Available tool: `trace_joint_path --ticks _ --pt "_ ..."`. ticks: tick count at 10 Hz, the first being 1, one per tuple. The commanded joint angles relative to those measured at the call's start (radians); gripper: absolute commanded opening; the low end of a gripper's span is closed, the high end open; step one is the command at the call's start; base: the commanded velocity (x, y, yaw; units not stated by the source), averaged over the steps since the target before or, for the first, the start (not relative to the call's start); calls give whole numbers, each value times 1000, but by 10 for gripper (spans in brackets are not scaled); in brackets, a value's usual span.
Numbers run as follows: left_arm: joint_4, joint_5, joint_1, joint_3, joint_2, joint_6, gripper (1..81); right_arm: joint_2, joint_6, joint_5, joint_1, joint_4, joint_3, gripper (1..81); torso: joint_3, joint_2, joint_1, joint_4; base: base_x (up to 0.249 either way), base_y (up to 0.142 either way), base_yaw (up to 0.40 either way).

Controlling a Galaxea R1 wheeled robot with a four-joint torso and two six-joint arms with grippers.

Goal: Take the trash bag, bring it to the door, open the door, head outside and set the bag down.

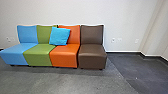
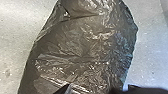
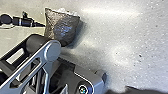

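Where your left claw [image 3: 43, 25] tapers: together, clamped on the bag [image 3: 62, 28] by its edge
Bag: at that claw, probably light, soft, slippery; bunch its edge deep
Floor [image 3: 117, 32]: keep it from dragging there; film may tear

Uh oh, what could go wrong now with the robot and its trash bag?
The left gripper seems to hold the trash bag by just one edge, so it might slip and fall. The bag's plastic is thin and crinkly, so it could rip. And a row of chairs is in front: driving straight ahead might bump them and knock over the leaning blue cushion.
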Motion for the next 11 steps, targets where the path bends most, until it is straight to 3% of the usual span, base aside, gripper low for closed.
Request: trace_joint_path --ticks 1,4,9,11 --pt "-12 57 -136 -30 16 -5 811 -20 5 -59 68 40 13 811 0 -96 62 0 0 0 0" --pt "-11 57 -123 -53 47 -5 811 73 28 -39 39 62 19 811 0 -206 130 0 0 0 0" --pt "-12 43 -82 -64 56 -3 811 113 31 -5 -19 39 -27 811 0 -387 242 0 0 0 0" --pt "-12 43 -65 -71 58 0 811 136 30 1 -38 35 -42 811 1 -387 287 0 0 0 0"
